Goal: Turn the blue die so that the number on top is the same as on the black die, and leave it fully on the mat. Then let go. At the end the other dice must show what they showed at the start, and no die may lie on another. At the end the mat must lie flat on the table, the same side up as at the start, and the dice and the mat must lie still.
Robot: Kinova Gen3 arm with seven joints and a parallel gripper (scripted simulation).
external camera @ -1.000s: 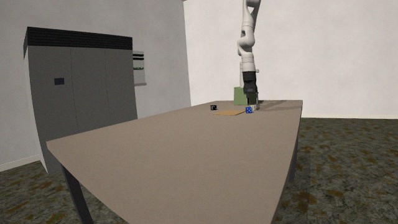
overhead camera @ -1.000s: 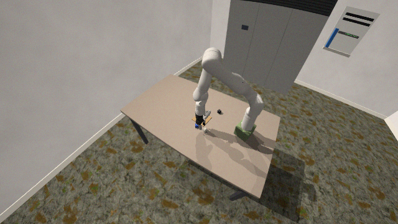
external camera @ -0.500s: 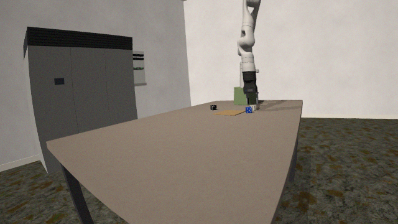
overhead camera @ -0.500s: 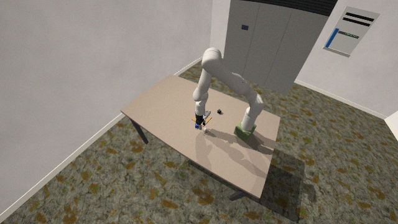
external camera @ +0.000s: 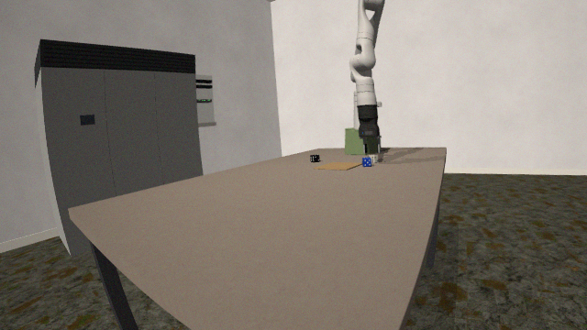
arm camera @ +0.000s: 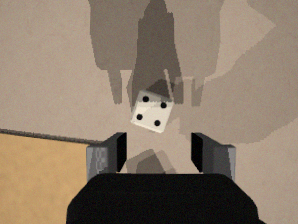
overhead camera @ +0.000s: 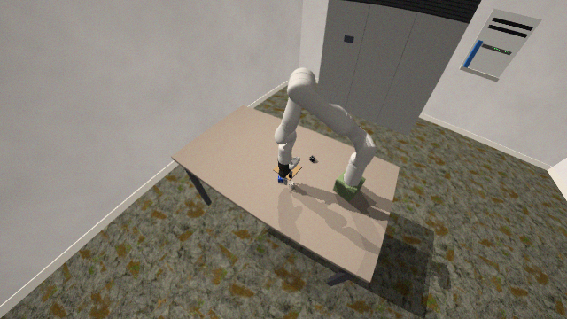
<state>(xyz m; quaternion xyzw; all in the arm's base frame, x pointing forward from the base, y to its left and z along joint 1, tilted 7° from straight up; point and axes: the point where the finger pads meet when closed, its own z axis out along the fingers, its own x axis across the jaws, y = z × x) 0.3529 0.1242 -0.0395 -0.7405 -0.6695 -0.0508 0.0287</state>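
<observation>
The blue die (overhead camera: 280, 179) lies on the table just off the near corner of the tan mat (overhead camera: 294, 170); it also shows in the exterior view (external camera: 367, 161) beside the mat's (external camera: 338, 166) right edge. The black die (overhead camera: 313, 159) (external camera: 315, 158) lies on the table apart from the mat, beyond its far side. My gripper (overhead camera: 284, 174) (arm camera: 158, 146) hangs low over the mat's edge, pointing down, open and empty. The blue die is hidden in the wrist view. A white die (arm camera: 152, 113) showing four pips lies just beyond my fingertips.
The white die (overhead camera: 291, 186) sits on bare table close to the blue die. The arm's green base block (overhead camera: 348, 186) stands to the right. The mat's corner (arm camera: 43, 189) fills the lower left of the wrist view. The table's front edge is well away from the dice.
</observation>
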